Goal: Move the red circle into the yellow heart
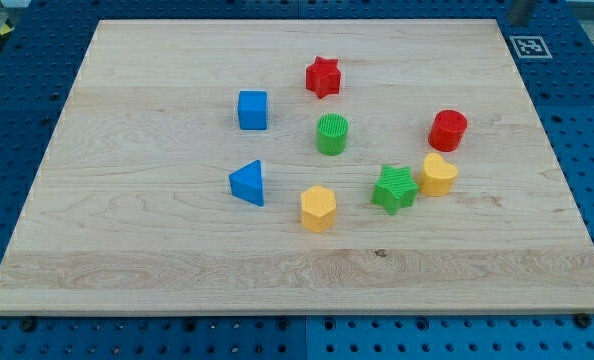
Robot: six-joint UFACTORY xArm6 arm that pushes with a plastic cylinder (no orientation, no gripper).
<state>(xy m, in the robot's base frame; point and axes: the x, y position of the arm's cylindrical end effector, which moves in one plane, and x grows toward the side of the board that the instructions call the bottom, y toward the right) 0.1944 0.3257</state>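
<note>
The red circle (448, 130) stands on the wooden board (127, 230) at the view's right. The yellow heart (438, 175) lies just below it, a small gap apart. My tip does not show in the camera view; only a dark blurred bit sits at the view's top right corner.
A green star (395, 189) touches the yellow heart's left side. A yellow hexagon (318, 208), a blue triangle (248, 184), a blue cube (253, 110), a green circle (332, 134) and a red star (323, 77) lie around the board's middle. A marker tag (530, 46) sits at the top right.
</note>
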